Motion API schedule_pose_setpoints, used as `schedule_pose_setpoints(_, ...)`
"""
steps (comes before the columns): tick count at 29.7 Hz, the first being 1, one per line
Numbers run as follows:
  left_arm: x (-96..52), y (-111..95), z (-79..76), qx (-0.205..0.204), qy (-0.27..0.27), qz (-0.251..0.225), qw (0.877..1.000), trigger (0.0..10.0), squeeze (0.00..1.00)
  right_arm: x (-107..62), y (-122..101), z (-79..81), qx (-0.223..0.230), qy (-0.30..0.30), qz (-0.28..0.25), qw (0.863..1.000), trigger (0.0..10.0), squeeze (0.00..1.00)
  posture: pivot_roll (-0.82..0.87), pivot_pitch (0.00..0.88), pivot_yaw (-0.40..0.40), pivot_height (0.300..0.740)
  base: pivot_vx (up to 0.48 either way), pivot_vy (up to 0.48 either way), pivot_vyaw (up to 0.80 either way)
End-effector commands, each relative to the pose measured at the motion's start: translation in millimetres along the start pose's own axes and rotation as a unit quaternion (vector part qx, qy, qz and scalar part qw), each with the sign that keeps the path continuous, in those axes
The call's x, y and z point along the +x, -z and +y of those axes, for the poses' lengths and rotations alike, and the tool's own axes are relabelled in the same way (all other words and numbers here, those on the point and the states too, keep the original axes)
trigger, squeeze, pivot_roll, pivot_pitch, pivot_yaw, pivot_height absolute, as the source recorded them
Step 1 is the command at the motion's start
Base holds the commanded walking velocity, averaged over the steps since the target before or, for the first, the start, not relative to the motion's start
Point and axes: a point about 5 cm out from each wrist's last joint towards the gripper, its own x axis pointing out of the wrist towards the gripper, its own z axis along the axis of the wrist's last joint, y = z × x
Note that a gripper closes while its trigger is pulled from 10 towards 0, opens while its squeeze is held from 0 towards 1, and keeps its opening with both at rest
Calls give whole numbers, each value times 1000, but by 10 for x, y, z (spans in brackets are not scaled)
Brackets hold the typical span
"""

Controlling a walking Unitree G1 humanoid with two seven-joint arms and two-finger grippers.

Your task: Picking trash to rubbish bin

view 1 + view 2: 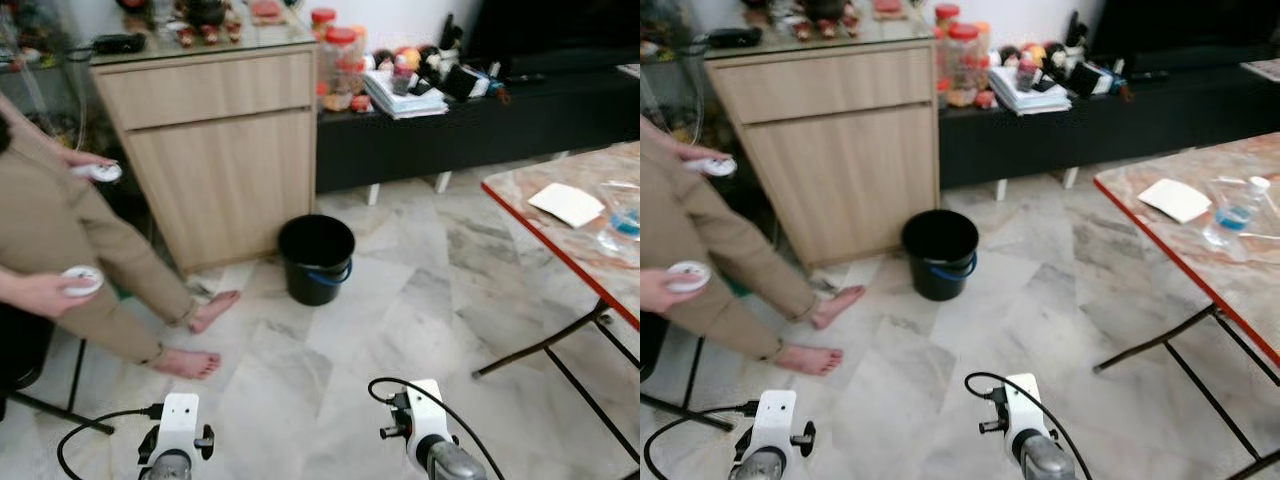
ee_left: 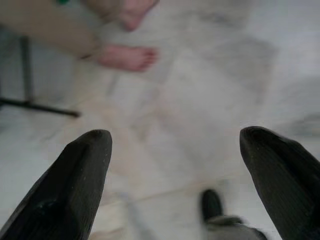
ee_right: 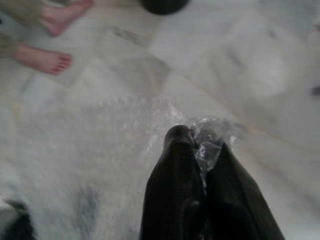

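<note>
- The clear plastic wrap [image 3: 150, 145], my piece of trash, is pinched between the two black fingers of my right gripper [image 3: 200, 150]; a crumpled knot of it sits right at the fingertips, and the rest hangs as a wide, hazy sheet beyond them over the marble floor [image 3: 260, 65].
- Those right fingers [image 3: 172, 185] are pressed together, with only the film between them.
- My left gripper [image 2: 175, 145] has its fingers [image 2: 82, 172] spread wide apart with nothing between them, just blurred floor under them.
- The black rubbish bin [image 1: 316, 258] stands on the floor ahead of me, next to the wooden cabinet [image 1: 215, 150], well apart from both my grippers; in my right wrist's view its dark rim [image 3: 164, 5] sits past the far edge of the wrap.
- A person in tan trousers [image 1: 70, 250] sits at my left, bare feet [image 1: 190, 362] on the tiles, a white controller [image 1: 82, 280] in each hand.
- At my right is a marble-patterned table [image 1: 1160, 215] with a red edge, bearing a white paper [image 1: 1175, 198] and a clear plastic bottle [image 1: 1237, 213].
- Behind the bin runs a low black shelf [image 1: 450, 125] loaded with jars and stacked papers.
</note>
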Motion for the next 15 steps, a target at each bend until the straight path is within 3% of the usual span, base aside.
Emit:
schedule_pose_setpoints(1, 3, 27, 124, -4, -17, 7, 1000, 10000, 0, 24, -60, 57, 10, -7, -9, 1000, 10000, 0, 50, 88, -33, 740, 480, 0, -800)
schedule_pose_setpoints(2, 3, 27, 125, -3, -17, 7, 1000, 10000, 0, 26, -74, 56, 11, -7, -12, 1000, 10000, 0, 50, 88, -33, 740, 480, 0, -800)
schedule_pose_setpoints(15, 7, 16, 119, -14, -19, 6, 1000, 10000, 0, 24, -58, 63, -12, -18, -4, 1000, 10000, 0, 48, 95, -42, 740, 480, 0, 0)
